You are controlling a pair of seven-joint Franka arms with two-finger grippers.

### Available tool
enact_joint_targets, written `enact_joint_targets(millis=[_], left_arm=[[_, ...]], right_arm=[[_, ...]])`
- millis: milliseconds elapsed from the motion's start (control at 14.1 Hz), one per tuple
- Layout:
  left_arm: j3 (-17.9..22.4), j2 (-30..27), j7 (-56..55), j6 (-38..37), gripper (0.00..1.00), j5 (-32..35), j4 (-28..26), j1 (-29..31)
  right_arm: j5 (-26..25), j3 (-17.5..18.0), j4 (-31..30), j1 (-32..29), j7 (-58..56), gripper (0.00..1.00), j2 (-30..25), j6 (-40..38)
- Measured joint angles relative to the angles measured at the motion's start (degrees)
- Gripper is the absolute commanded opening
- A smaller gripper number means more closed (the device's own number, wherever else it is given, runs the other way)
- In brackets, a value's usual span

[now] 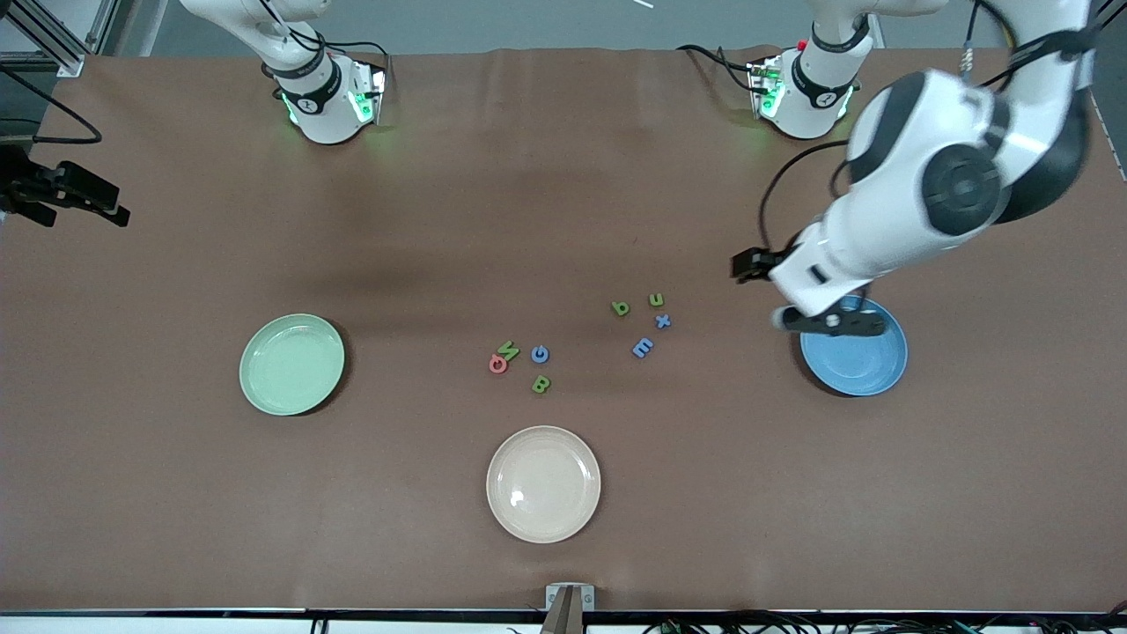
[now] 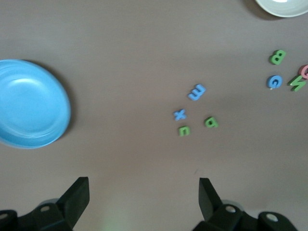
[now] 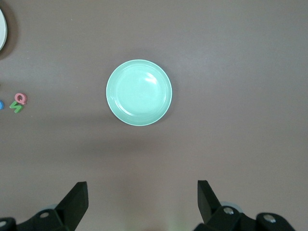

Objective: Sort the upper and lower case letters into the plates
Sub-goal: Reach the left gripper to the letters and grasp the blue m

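Left pincer (image 2: 143,199) open above round blue plastic plate (image 1: 867,361); right pincer (image 3: 142,202) open high above pale green plate (image 3: 139,92); letters (image 1: 541,354) lie between plates.

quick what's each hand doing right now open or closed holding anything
Left hand: open, empty, up over the table by the blue plate.
Right hand: open, empty, above the green plate.

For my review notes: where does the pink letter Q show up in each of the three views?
Front view: the pink Q lies mid-table, touching the green N, farther from the camera than the cream-white plate.
Left wrist view: only a pink sliver at the picture's edge, next to the N.
Right wrist view: the Q is near the picture's edge, beside the N.
Shared landmark: the green N.
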Motion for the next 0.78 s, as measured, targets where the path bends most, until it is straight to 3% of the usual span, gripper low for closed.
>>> enact_joint_targets(millis=[355,781], left_arm=[[0.0,3.4,-0.1,18.8,1.00,1.9,-9.6,-7.0],[0.0,9.3,0.1,26.5,0.99,6.5,-12.5,-11.0]], right_arm=[[0.0,0.0,0.5,0.0,0.0,1.00,0.0,-0.1],[0.0,-0.5,1.1,-0.4,0.0,1.00,2.5,1.0]])
